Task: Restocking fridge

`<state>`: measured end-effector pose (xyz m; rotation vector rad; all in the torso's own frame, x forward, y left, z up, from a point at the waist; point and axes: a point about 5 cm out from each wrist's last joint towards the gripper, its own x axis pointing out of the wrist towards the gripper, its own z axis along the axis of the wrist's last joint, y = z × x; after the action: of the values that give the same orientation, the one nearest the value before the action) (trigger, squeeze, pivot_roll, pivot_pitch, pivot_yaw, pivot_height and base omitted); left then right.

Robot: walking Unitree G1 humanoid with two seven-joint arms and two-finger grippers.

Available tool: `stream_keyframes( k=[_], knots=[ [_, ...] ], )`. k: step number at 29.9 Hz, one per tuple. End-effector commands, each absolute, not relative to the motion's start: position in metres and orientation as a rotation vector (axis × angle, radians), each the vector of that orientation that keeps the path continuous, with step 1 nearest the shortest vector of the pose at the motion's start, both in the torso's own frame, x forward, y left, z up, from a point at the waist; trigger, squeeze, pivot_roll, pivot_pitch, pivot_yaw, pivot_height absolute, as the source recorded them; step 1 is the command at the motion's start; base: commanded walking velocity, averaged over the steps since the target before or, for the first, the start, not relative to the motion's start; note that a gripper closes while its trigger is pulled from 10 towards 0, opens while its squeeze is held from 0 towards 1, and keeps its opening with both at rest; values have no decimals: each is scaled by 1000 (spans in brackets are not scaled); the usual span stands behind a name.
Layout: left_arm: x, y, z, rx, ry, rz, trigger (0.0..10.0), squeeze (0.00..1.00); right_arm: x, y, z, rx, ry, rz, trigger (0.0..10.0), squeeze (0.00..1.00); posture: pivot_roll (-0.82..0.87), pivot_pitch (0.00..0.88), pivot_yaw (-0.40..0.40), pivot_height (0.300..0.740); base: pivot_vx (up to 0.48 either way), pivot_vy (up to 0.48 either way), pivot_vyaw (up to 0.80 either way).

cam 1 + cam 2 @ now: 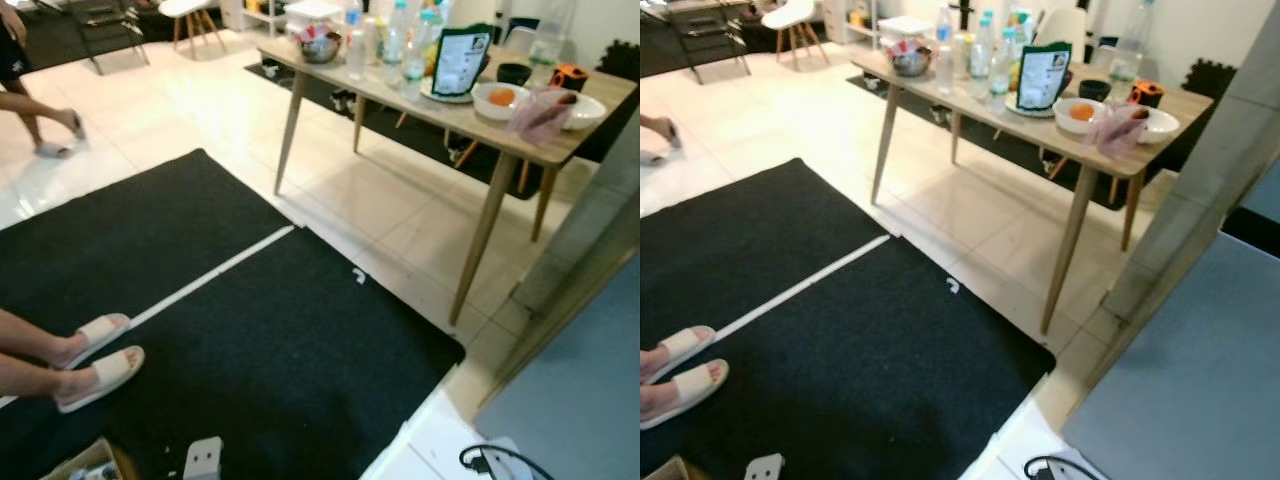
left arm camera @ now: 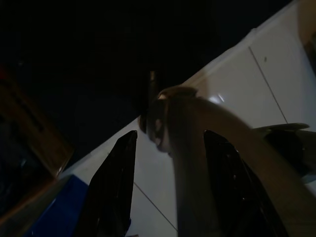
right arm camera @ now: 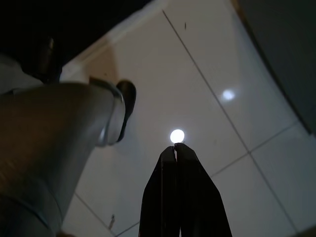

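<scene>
Left eye view, one wooden table [image 1: 560, 150], two sandalled feet [image 1: 98, 357]

Table [image 1: 560, 150] with bottles [image 1: 400, 45] and bowls [image 1: 500, 98] ahead right; mat [image 1: 250, 340] before it; person's feet [image 1: 95, 360] at left.

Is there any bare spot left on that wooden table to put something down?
Hardly. The table is crowded from the metal bowl through the bottles and green packet to the white bowls. Bare wood shows along the near edge between metal bowl and bottles, and around the orange thing at the far right end.
</scene>
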<state>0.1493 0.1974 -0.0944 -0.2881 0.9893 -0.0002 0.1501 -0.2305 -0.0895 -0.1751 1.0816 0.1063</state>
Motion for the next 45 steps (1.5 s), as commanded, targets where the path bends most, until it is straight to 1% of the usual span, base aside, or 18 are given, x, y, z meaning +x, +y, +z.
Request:
stream_keyframes(
  k=[1,45],
  knots=[
    [144,197,-97,-292,1006,1,10000,0,146,-230,-91,-177,1098,106,10000,0,-37,119,-20,740,259,0,0],
    [143,194,-97,-288,1009,-30,10000,0,141,-228,-94,-159,1107,98,10000,0,-39,121,-18,740,284,0,0]
  ],
)
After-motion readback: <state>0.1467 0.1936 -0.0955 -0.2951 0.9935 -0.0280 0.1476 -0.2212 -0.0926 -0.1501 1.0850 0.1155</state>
